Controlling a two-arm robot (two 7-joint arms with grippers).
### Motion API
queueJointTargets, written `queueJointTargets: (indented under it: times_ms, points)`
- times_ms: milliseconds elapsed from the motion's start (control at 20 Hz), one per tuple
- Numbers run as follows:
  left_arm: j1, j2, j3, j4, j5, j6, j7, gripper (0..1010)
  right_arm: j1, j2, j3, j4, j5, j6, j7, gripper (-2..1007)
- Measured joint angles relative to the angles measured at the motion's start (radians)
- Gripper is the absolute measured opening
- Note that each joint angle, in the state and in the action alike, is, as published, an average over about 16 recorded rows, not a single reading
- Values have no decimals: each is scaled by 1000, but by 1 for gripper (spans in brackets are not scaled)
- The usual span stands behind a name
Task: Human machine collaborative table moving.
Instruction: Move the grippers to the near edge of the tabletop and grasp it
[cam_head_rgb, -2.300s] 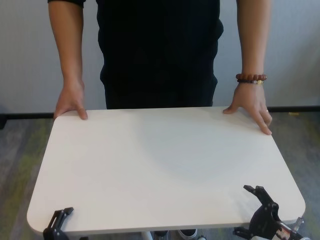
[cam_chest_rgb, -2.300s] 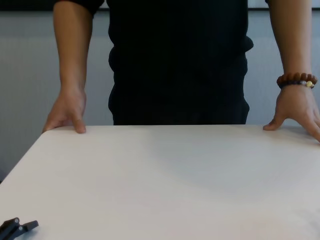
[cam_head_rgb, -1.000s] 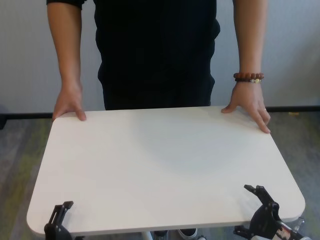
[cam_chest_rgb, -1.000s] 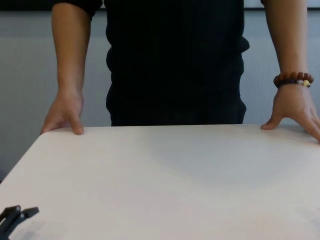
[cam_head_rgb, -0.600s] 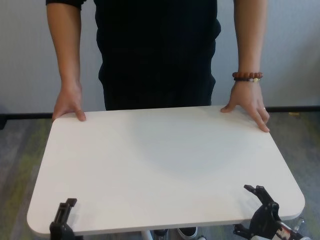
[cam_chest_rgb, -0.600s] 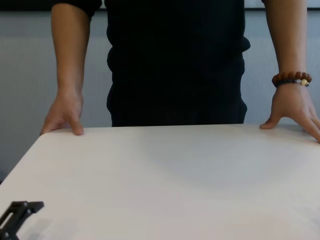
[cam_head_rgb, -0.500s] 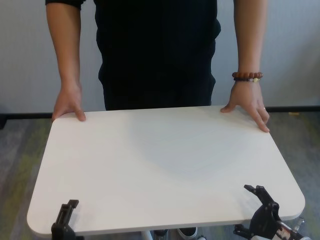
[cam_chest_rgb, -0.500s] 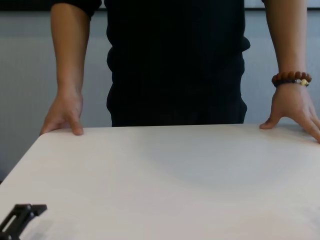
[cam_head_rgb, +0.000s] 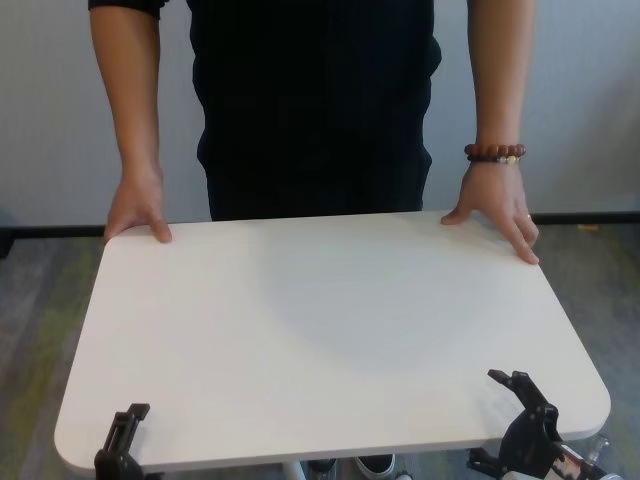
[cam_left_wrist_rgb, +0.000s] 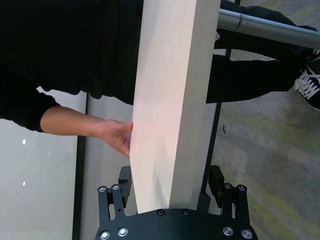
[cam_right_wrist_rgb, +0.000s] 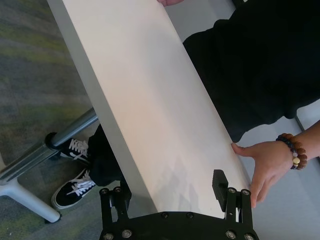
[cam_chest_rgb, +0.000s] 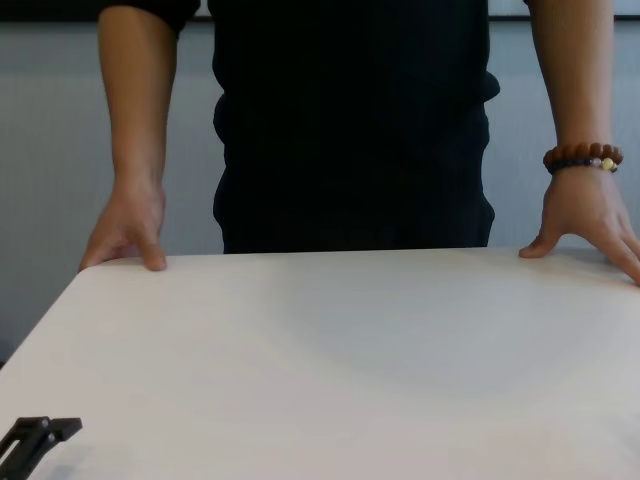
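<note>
- Across the table (cam_head_rgb: 320, 330) from the robot stands the human (cam_head_rgb: 315, 100), one hand (cam_head_rgb: 137, 208) on each far corner, the other hand (cam_head_rgb: 497, 212) wearing a beaded bracelet (cam_head_rgb: 495, 153).
- At the table's near edge, the left gripper (cam_left_wrist_rgb: 172, 192) straddles the tabletop with fingers spread on either side; the left wrist view shows this.
- Near the table's other near corner, the right gripper (cam_right_wrist_rgb: 172, 192) likewise stands spread around the edge.
- Under the table, the wrist views show its grey pole (cam_left_wrist_rgb: 265, 27) and a sneaker (cam_right_wrist_rgb: 72, 187).
</note>
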Motion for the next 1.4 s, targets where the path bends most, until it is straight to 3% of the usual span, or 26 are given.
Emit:
queueJointTargets:
  times_ms: [500, 1100, 1400]
  points:
    - [3, -15, -10, 5, 15, 1, 1, 1000, 0, 0, 0, 0, 0, 0, 0, 1000]
    - [2, -14, -9, 6, 14, 1, 0, 1000, -1, 0, 0, 0, -1, -1, -1, 1001]
    - [2, -14, -8, 5, 12, 1, 0, 1000, -17, 5, 0, -8, -24, -12, -20, 1001]
